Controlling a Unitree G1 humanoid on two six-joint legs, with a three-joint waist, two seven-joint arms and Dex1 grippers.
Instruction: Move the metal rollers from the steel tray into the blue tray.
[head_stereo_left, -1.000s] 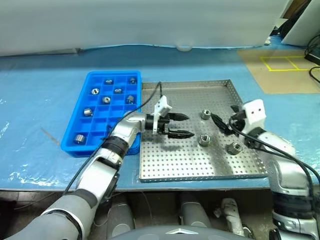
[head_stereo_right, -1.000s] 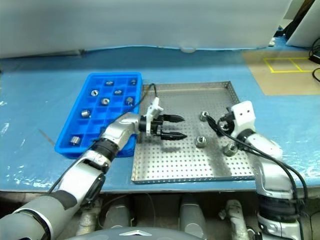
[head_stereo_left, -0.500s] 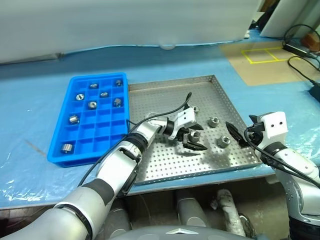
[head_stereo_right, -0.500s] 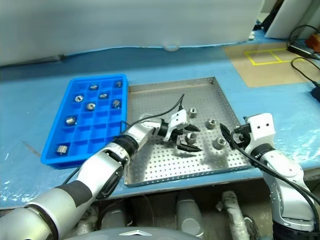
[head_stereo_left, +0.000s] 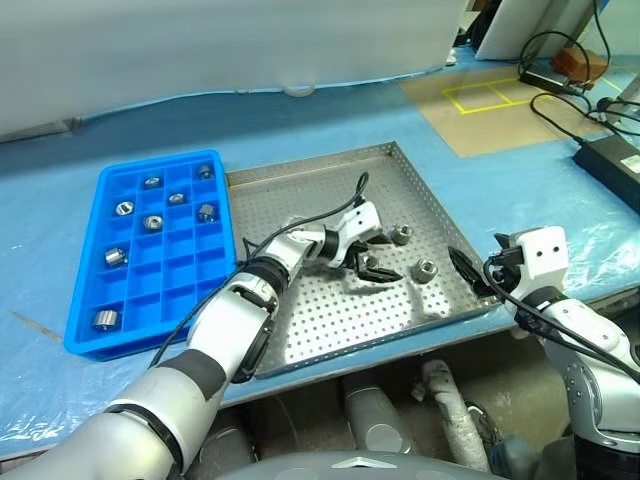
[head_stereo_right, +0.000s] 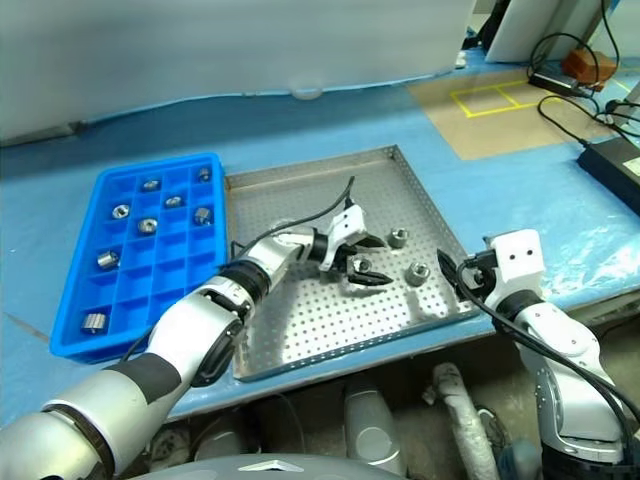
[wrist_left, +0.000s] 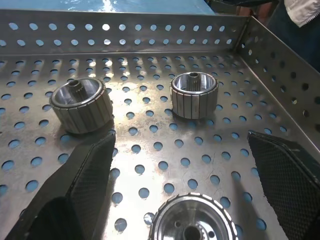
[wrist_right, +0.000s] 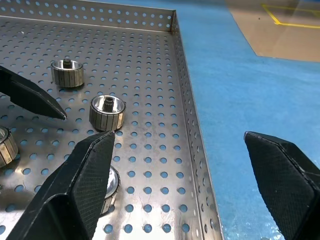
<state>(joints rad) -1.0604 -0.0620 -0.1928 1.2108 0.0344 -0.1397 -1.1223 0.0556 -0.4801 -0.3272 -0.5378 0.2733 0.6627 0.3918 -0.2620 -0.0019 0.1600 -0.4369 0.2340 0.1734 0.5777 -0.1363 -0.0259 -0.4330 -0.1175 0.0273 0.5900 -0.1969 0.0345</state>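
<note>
rollers (wrist_left: 192, 233) in the steel tray (head_stereo_left: 330, 180) look hard, slick and dense; we judge the ribbed sides grip best. left gripper (head_stereo_left: 371, 258) stands wide over one; right gripper (head_stereo_left: 470, 274) wide, empty.

We see the blue tray (head_stereo_left: 150, 250) just left of the steel tray (head_stereo_left: 320, 310), edges adjacent. Eight metal rollers (head_stereo_left: 153, 222) sit in separate compartments of it, 3 more lie in the steel tray's right half, w/ left gripper (head_stereo_left: 373, 256) over them. Right gripper (head_stereo_left: 478, 275) by that tray's right rim.
</note>
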